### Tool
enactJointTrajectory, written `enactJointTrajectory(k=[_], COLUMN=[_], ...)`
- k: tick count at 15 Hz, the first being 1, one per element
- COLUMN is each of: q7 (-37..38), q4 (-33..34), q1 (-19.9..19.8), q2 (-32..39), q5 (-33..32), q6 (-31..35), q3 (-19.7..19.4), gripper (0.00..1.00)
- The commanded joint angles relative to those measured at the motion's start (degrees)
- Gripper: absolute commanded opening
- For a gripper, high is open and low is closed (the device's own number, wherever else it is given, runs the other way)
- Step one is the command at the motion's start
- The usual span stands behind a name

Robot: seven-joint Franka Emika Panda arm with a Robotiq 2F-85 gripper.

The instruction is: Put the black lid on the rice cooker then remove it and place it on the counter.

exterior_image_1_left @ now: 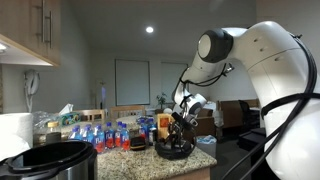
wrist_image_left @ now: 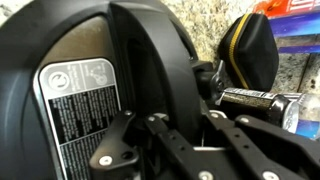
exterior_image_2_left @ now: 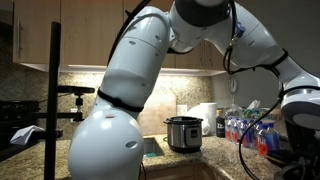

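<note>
The round glossy black lid (exterior_image_1_left: 175, 149) sits low at the front of the light speckled granite counter (exterior_image_1_left: 140, 165), well apart from the large silver rice cooker with the black upper rim (exterior_image_1_left: 58, 160), whose top looks uncovered. I cannot tell whether the lid rests on the stone or hangs just above it. The Robotiq gripper (exterior_image_1_left: 180, 122) stands directly over it. In the wrist view the lid (wrist_image_left: 60, 60) fills the left and middle of the picture, a grey printed label (wrist_image_left: 80, 100) facing the camera. The jaws are drawn almost fully together, and they seem to pinch a thin raised part of the lid, a sensible hold for carrying so wide a disc. The white arm arches up from its bulky shoulder, bends at a high elbow and drops the wrist steeply, fingers pointing down. Colourful bottles (exterior_image_1_left: 110, 135) crowd the counter behind.
</note>
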Motion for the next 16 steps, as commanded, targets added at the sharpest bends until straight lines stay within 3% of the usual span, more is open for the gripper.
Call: enactJointTrajectory(k=[1,4,5,7,12,16], q7=[2.54,3.76,3.95,4.28,6.77,12.07], q4=[1.02,0.73,0.39,-0.17,-1.26,-2.74], q1=[0.29,0.50,0.57,0.81,1.23,2.01], q2=[0.34,0.11,-0.24,-0.89,-2.78,-5.69], q5=[1.20,0.52,0.32,-0.16,-4.16,-11.11], q6=[2.57,3.03,2.99,3.12,2.46,3.87], q3=[0.99,1.42,1.42,1.23,0.05,-0.73], gripper=[0.00,0.00,0.27,0.32,0.65,0.92])
